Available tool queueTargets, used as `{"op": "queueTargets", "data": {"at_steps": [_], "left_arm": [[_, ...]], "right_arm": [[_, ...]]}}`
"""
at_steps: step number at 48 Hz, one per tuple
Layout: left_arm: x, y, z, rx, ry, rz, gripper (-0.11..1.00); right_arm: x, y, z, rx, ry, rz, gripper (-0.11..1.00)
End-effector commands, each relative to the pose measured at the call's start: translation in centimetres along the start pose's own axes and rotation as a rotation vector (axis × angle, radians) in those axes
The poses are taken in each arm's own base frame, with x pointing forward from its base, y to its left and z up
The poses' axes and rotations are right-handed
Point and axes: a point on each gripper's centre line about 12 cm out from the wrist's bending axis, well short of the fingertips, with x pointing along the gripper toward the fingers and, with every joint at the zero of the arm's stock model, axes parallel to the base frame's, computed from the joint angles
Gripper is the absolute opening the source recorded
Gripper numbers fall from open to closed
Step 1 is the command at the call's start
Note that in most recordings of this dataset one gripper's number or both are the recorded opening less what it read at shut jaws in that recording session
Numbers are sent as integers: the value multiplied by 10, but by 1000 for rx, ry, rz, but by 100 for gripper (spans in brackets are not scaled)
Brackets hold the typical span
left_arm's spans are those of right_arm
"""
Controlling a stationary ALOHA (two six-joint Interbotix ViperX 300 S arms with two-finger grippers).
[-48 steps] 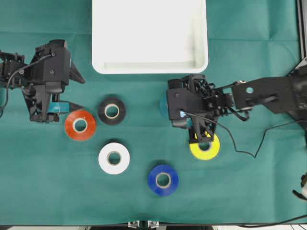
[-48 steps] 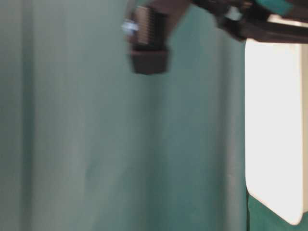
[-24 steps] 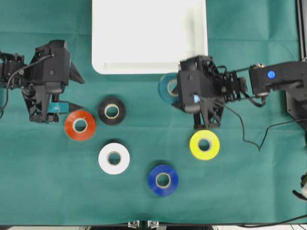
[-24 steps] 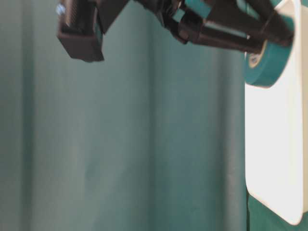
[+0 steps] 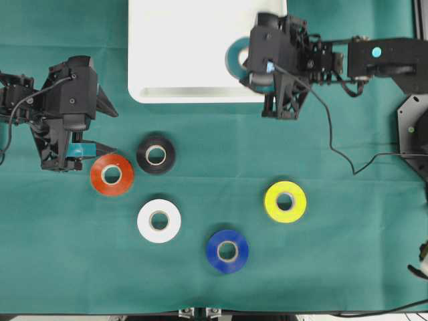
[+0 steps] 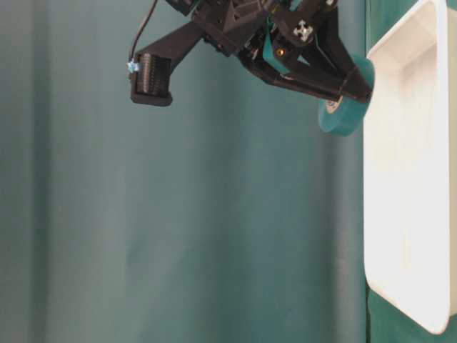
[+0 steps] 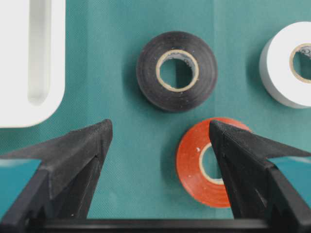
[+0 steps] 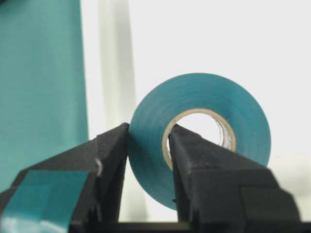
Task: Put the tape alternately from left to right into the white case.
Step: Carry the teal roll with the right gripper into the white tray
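Overhead view: right gripper point(image 5: 249, 59) pinches the teal tape roll point(image 5: 235, 57) through its core, roughly flat over the glossy white plastic case's point(image 5: 200, 93) right edge, ready to drop it in, while the left gripper point(image 5: 100, 127) waits spread.

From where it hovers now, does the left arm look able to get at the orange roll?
Probably yes. The left gripper is open right beside the orange roll, which lies flat on the cloth, apart from the black roll, with nothing on top. The right gripper is away over the white case.
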Motion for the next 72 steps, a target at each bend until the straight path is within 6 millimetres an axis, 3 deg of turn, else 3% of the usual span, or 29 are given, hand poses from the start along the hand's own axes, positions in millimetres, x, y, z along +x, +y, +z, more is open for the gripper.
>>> {"op": "queueTargets", "data": {"at_steps": [1,21,34,47,72], "left_arm": [[-2,-2,6,3,-23,-6,88],[-2,-2,6,3,-24,-6,88],[-2,-2,6,1,-24,-5,88],[-2,0,6,-4,-23,-1,88],[-2,0,6,-5,-26,0,88]], "right_arm": [[1,-14,8,12,-26,-27,26],[21,-61,-1,98,-28,-102,26],[41,-81,-15,138,6,-127,26],[51,-91,-18,154,13,-138,26],[51,-96,-21,165,23,-149,26]]}}
